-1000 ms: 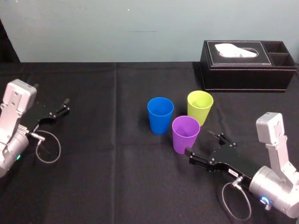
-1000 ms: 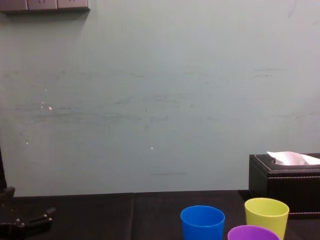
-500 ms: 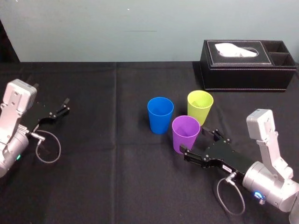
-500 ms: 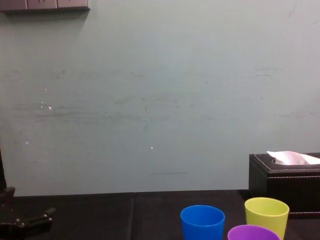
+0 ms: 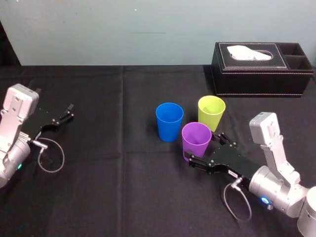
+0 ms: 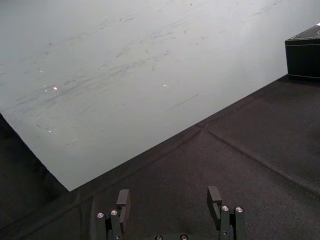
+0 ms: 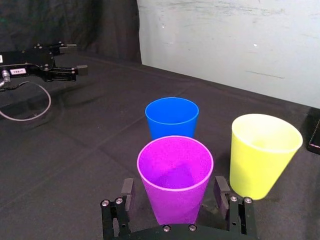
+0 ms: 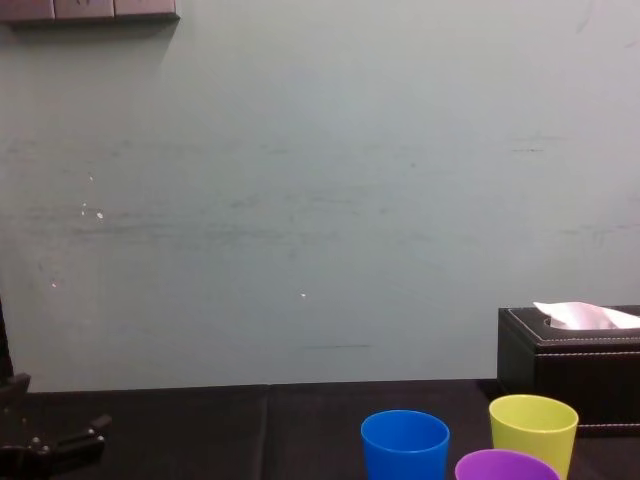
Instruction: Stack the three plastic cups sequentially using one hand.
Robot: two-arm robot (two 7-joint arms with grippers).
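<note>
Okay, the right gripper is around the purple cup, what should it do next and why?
Probably close the right gripper on the purple cup: its open fingers straddle the cup's lower wall, and the cup stands upright beside the blue cup and yellow-green cup. The left gripper sits parked, open, at the table's left.

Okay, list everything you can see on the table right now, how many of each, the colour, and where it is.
blue cup: one, bright blue, upright mid-table, leftmost of the three cups.
yellow-green cup: one, yellow-green, upright, nearest the box.
purple cup: one, purple, upright, nearest the robot.
tissue box: one, black, far right by the wall, with a white tissue on top.
cloth: one, black, covering the table.
wall: one, pale grey-green, behind the table.
right gripper: one, black, jaws open on either side of the purple cup.
left gripper: one, black, jaws open, parked at the far left.
</note>
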